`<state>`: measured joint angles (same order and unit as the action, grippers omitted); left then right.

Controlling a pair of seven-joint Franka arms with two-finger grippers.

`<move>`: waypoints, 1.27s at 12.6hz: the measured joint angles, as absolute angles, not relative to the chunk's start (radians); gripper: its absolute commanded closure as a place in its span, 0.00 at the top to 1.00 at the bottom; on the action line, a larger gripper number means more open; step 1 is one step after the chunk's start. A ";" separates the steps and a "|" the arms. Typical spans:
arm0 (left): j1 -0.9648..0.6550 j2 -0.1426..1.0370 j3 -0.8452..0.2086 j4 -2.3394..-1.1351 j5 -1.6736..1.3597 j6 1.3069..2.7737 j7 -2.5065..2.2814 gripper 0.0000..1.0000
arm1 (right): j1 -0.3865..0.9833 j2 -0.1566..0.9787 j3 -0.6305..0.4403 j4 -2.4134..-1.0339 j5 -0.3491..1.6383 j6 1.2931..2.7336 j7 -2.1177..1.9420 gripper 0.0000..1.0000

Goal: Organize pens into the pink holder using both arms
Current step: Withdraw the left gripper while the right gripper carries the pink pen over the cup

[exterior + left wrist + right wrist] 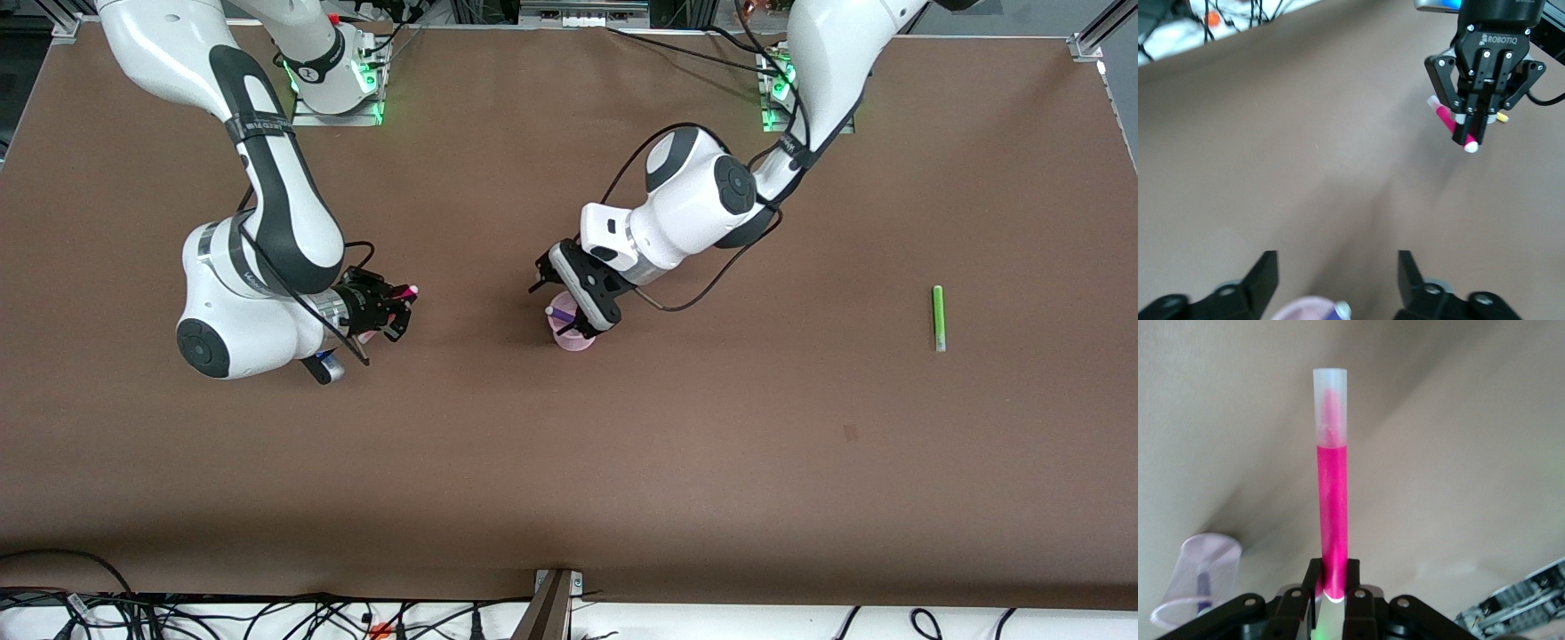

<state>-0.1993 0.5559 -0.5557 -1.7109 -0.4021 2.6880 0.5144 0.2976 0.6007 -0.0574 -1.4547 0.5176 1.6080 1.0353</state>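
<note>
Our right claw [397, 307], clamped on the magenta pen [1332, 487], could hit our left claw [582, 327], fingers apart over the pink holder [573, 339] mid-table

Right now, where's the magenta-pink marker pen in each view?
Front view: magenta-pink marker pen sticks out of the right hand.
Left wrist view: clamped in that same hand, up above the table.
Right wrist view: fills the centre, clear cap away from the fingers.
Shared landmark: pale pink translucent plastic cup.

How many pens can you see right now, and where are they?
4. Purple pen stands in the pink holder under the open left hand; magenta pen is in the right hand; yellow pen is partly hidden under it; green pen lies toward the left arm's end.
</note>
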 measured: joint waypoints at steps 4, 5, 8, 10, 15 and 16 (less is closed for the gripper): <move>-0.055 0.386 -0.548 -1.710 -0.386 2.217 0.457 1.00 | 0.306 0.596 -0.034 -1.450 0.688 1.597 1.138 0.00; -0.011 0.351 -0.547 -1.709 -0.345 2.113 0.452 1.00 | 0.308 0.595 -0.018 -1.450 0.731 1.597 1.163 0.00; 0.114 0.280 -0.540 -1.659 -0.238 1.806 0.429 1.00 | 0.335 0.596 0.023 -1.451 0.871 1.616 1.230 0.00; 0.176 0.268 -0.537 -1.567 -0.115 1.625 0.405 1.00 | 0.384 0.603 0.030 -1.452 0.980 1.688 1.288 0.00; 0.208 0.264 -0.523 -1.344 0.166 1.370 0.392 1.00 | 0.552 0.664 0.036 -1.454 1.149 1.973 1.326 0.00; 0.208 0.264 -0.520 -1.321 0.189 1.348 0.387 1.00 | 0.567 0.676 0.036 -1.452 1.161 2.008 1.326 0.00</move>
<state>0.2084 0.2643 -0.5197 -1.3206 0.1891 1.3482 0.3866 0.5669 0.6758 0.0360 -1.4519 1.1607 2.0080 1.3264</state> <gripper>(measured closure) 0.000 0.828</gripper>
